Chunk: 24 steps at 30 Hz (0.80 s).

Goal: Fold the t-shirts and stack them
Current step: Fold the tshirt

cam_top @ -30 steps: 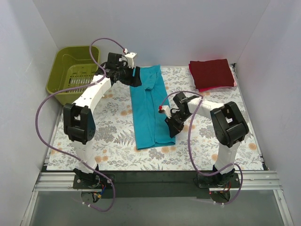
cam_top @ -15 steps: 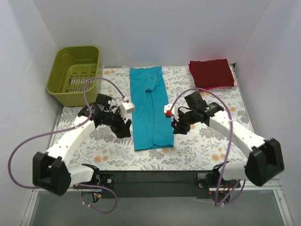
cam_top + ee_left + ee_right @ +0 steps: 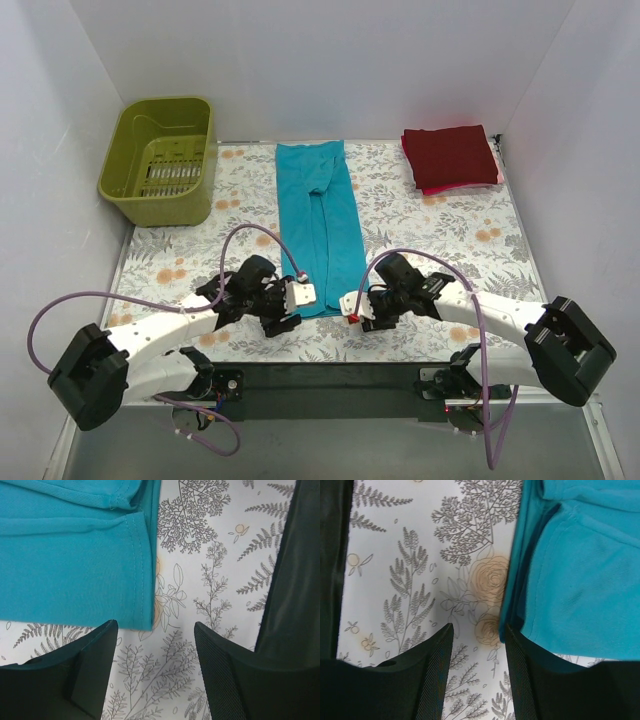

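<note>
The olive basket (image 3: 160, 160) sat left of the teal t-shirt (image 3: 320, 225) and the folded dark red shirts (image 3: 450, 155) right of it, leaving its near hem unobstructed. In half a second we had dropped from its sides to its near corners. Our left gripper (image 3: 288, 312) and right gripper (image 3: 362, 310) gaped empty, with a corner at each one's fingertips.

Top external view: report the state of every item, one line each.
Teal cloth t-shirt: folded into a long strip, flat, unheld.
Dark red cloth t-shirt: folded, stacked on pink one.
Pink cloth t-shirt: folded, bottom of stack.
Olive-green plastic basket: upright, looks empty.
Left end effector: open, at teal shirt's near corner.
Right end effector: open, at the other near corner.
</note>
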### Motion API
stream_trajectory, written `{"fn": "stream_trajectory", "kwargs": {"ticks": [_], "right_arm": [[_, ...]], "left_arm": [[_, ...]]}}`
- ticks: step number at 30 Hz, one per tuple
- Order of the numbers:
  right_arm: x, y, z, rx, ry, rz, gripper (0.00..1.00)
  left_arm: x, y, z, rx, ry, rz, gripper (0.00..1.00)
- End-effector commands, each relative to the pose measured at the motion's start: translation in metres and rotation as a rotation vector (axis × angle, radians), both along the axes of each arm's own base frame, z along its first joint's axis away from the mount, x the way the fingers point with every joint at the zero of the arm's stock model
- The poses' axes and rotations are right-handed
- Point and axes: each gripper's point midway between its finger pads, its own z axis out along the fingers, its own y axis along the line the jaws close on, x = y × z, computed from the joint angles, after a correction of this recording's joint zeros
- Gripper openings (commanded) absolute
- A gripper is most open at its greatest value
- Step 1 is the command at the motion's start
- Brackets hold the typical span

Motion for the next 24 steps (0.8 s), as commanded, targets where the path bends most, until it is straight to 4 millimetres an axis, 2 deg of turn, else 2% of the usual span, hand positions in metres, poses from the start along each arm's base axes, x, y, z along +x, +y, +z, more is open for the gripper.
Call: {"fn": "stream_trajectory", "kwargs": {"ticks": [1,3,6,9,14,16,17,24], "right_arm": [[0.027,0.024,0.016,0.100,-0.151,0.018,0.53],[0.029,0.023,0.010,0.087,-0.150,0.014,0.52],[0.031,0.024,0.011,0.086,-0.152,-0.004,0.50],[0.024,0.023,0.023,0.113,-0.162,0.034,0.48],[0.004,0.025,0.062,0.214,-0.180,0.133,0.47],[0.000,0.027,0.069,0.235,-0.195,0.153,0.49],[0.002,0.027,0.070,0.235,-0.203,0.152,0.54],[0.016,0.030,0.035,0.125,-0.149,0.115,0.60]], "left_arm": [[0.023,-0.011,-0.004,-0.001,-0.122,0.007,0.61],[0.025,-0.009,-0.014,0.031,-0.118,0.014,0.61],[0.027,-0.008,-0.017,0.039,-0.130,0.015,0.60],[0.025,-0.011,-0.011,0.014,-0.132,0.001,0.60],[0.020,-0.010,-0.010,0.014,-0.119,-0.011,0.59],[0.017,-0.010,-0.013,0.014,-0.105,-0.019,0.59],[0.016,-0.010,-0.015,0.018,-0.096,-0.022,0.59],[0.019,-0.015,-0.018,0.021,-0.080,-0.026,0.58]]}}
